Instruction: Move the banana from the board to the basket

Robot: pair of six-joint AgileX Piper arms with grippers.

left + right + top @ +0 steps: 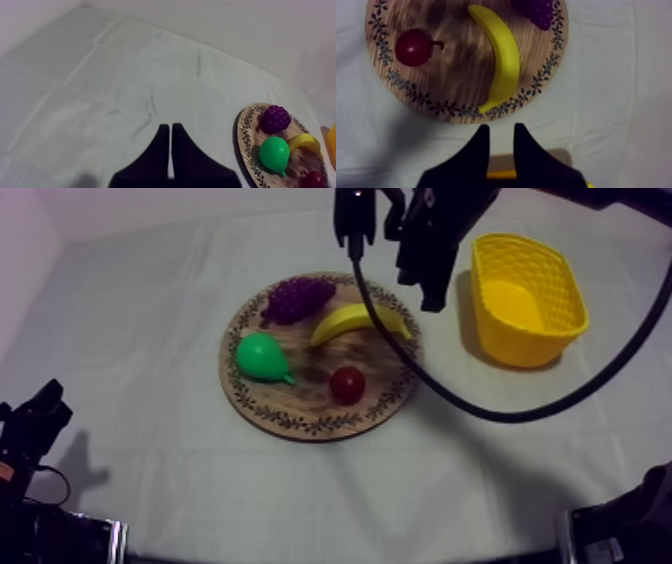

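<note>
Yellow first: found the yellow basket (pixel 515 338) upright on the cloth (pixel 150 308) at the table's right side, near the wooden board (pixel 310 395) and not touching it; saw bare yellow floor inside. Counted four toy fruits on the board: the banana (pixel 355 320) across the far right part, curved, one tip close to the patterned rim on the basket side; the bunch of grapes (pixel 297 296) at the far edge, near the banana's other tip; the pear (pixel 262 356) at the left; the small red fruit (pixel 347 384) toward the near side, apart from the banana. Noted the banana lying free, nothing gripping it. Found the right gripper (pixel 501 145) hovering above the strip of cloth between board and basket, just off the rim by the banana's tip, fingers a narrow gap apart and holding nothing. Found the left gripper (pixel 170 150) low at the table's left, well apart from the board, fingers pressed together into a wedge. Saw open cloth left of the board and along the near edge; found much less room between board and basket.
</note>
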